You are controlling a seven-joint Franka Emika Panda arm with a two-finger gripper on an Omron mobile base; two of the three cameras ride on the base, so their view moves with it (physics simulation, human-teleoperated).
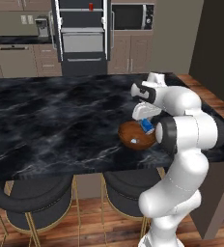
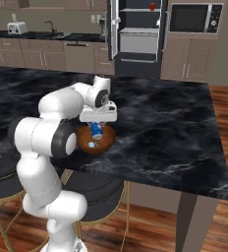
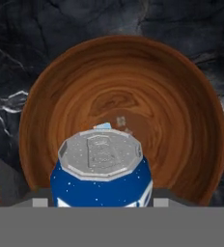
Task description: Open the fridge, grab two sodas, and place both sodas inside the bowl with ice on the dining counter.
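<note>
Charcoal fridge (image 1: 82, 36) stands with its doors swung wide, far behind the bowl (image 3: 123, 111), and a red can (image 2: 152, 6) sits on an upper shelf inside. Closer, the black marble worktop (image 1: 46, 120) carries the bowl near its front edge, just above the stools (image 1: 34, 200).

Directly over the bowl hangs the tool (image 2: 97, 127), partly closed around the blue can (image 3: 102, 173), which the hand view shows gripped at its sides and standing upright with its silver top facing up toward the camera. A few small pale bits lie in the bowl's bottom; whether they are ice is too small to tell.

Risks, as judgements from here:
- The can looks held above the bowl's near side rather than its centre, so a release could land it on the sloping wall and let it tip or roll against the rim.
- The bowl is shallow and probably light; a drop from height could shove it toward the worktop's front edge.
- A can lying on its side would crowd the room the red can needs.
</note>
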